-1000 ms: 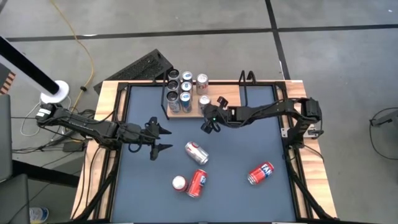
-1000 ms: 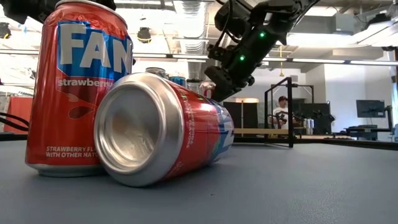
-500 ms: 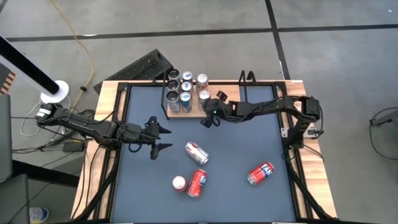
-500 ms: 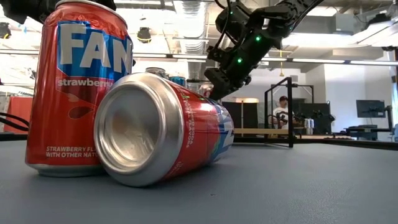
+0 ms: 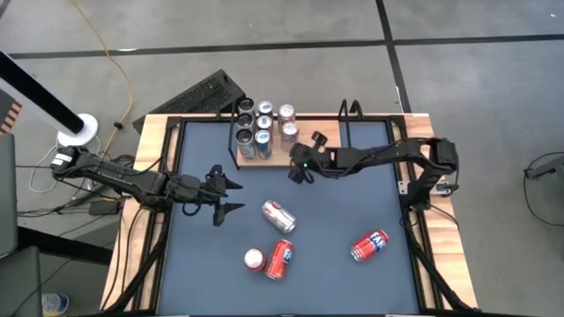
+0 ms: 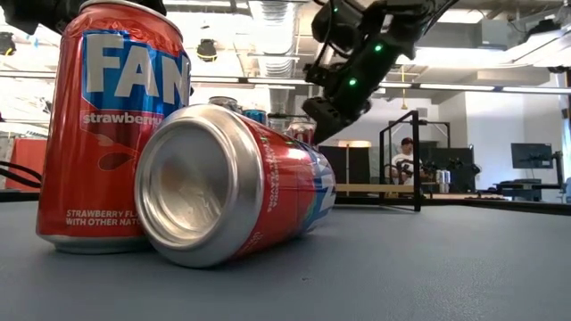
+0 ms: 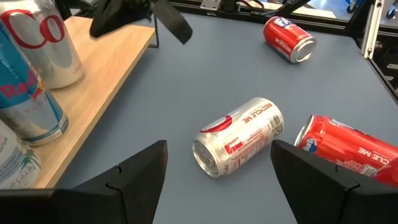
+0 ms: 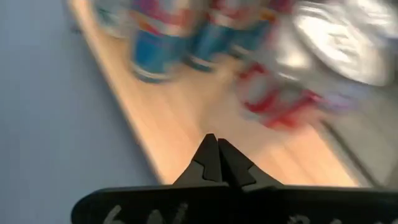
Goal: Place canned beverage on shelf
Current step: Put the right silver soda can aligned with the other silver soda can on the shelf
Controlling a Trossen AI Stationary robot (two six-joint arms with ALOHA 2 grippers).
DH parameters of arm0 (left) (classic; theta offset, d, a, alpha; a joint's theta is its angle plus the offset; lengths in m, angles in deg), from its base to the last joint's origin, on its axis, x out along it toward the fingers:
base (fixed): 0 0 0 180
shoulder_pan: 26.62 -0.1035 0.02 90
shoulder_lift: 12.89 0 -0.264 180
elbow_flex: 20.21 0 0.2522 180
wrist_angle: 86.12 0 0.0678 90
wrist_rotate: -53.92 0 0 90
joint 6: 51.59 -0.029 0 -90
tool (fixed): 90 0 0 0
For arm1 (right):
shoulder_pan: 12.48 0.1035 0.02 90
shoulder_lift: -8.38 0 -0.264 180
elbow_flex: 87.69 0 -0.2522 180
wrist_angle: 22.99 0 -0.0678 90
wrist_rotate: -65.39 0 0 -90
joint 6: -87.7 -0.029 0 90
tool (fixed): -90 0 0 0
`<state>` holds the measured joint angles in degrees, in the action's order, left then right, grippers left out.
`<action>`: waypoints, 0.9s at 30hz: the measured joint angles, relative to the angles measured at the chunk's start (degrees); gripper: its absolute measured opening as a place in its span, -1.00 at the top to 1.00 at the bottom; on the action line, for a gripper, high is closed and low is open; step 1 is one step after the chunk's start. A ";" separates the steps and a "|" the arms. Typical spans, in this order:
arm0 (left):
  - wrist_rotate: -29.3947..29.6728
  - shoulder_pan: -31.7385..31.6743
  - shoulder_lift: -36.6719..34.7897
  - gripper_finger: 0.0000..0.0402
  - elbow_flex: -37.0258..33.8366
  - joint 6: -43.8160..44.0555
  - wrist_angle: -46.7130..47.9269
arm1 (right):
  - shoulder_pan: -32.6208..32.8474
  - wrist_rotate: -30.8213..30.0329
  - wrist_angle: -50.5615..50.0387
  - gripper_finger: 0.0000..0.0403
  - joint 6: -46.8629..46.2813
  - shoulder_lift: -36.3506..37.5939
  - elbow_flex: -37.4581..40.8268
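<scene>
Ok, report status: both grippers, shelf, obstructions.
Right gripper shut, empty, just off the shelf. Left gripper open, facing the silver can lying on the mat. Eight cans upright on shelf. Nothing blocking.

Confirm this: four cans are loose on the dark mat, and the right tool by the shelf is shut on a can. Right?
Not quite. The right tool is shut but empty, as the right wrist view shows. Four cans are loose on the mat, beside the shelf.
</scene>
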<state>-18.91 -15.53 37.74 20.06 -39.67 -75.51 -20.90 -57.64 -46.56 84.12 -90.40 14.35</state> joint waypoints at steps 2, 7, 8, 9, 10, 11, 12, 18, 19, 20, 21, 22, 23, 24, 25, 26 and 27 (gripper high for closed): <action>-0.01 0.00 0.00 -0.37 0.00 -0.17 0.25 | 0.74 -3.19 -4.14 1.00 -0.98 1.39 0.01; 0.00 0.00 0.00 -0.37 -0.02 -0.67 -0.38 | -1.67 -5.47 -4.95 1.00 -0.94 1.92 0.00; 0.00 0.00 0.00 -0.37 -0.02 -0.69 -0.42 | -2.71 -5.81 -4.73 1.00 -0.94 1.84 0.00; -0.02 0.00 0.00 -0.37 -0.02 -0.67 -0.35 | -3.60 -6.16 -3.89 1.00 -0.90 1.37 0.00; -0.09 0.00 0.00 -0.37 -0.02 -0.65 -0.32 | -4.49 -6.24 -3.02 1.00 -0.72 1.08 -0.02; -0.17 0.00 0.00 -0.37 -0.02 -0.65 -0.30 | -5.37 -6.22 -3.14 1.00 -0.48 0.90 0.00; -0.17 0.00 -0.02 -0.37 -0.02 -0.63 -0.29 | -6.09 -6.12 -3.32 1.00 -0.05 0.83 0.09; -0.20 -0.07 -0.01 -0.37 -0.02 -0.41 -0.36 | -8.00 -2.42 2.54 1.00 2.48 0.39 0.02; -0.20 -0.07 0.00 -0.37 -0.02 -0.38 -0.36 | -8.13 -0.94 3.86 1.00 2.82 0.37 0.02; -0.20 -0.07 -0.02 -0.37 -0.02 -0.34 -0.36 | -8.30 0.59 4.84 1.00 3.03 0.32 0.02; -0.18 -0.07 0.00 -0.37 -0.02 -0.30 -0.36 | -8.35 1.58 6.01 1.00 3.10 0.01 0.00; -0.17 -0.07 -0.02 -0.37 -0.02 -0.32 -0.38 | -8.33 1.83 6.57 1.00 3.11 -0.25 -0.04; -0.17 -0.07 0.00 -0.37 -0.02 -0.31 -0.38 | -8.33 2.09 6.18 1.00 3.20 -0.41 -0.01; -0.16 -0.07 -0.01 -0.37 -0.02 -0.32 -0.43 | -8.33 2.15 5.78 1.00 3.22 -0.55 0.06; -0.15 -0.11 0.00 -0.37 -0.02 -0.40 -0.52 | -8.33 2.14 6.20 1.00 3.21 -0.91 0.06; -0.17 -0.20 -0.01 -0.37 -0.02 -0.57 -0.59 | -8.33 2.15 6.29 1.00 3.19 -1.03 -0.01; -0.16 -0.27 -0.02 -0.37 -0.02 -0.61 -0.66 | -8.35 2.13 5.59 1.00 3.20 -1.06 -0.01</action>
<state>-19.07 -15.79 37.72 20.03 -40.28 -76.17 -29.25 -55.50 -40.97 87.32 -91.47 14.34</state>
